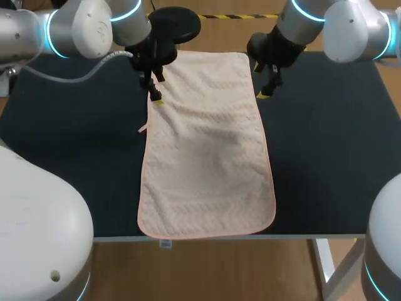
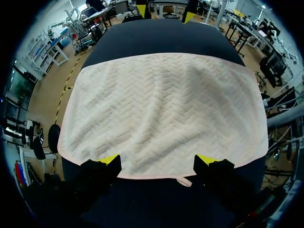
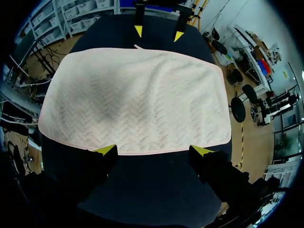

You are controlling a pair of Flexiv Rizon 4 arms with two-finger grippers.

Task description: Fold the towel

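A pale pink towel (image 1: 207,157) with a herringbone weave lies spread flat on the dark tabletop (image 1: 326,144). Its long axis runs from the far side to the front edge, where its near short hem reaches the rim. A small hanging loop (image 1: 141,130) sticks out from its left long edge.

The left arm (image 1: 81,25) holds the left jaws at the towel's far left edge. They are spread wide and grip nothing. The towel's hem and loop (image 2: 183,181) lie between the yellow fingertips (image 2: 110,159).

The right arm (image 1: 351,25) holds the right jaws just beside the towel's far right edge. They are likewise spread, fingertips (image 3: 107,150) at the hem, clamping nothing.
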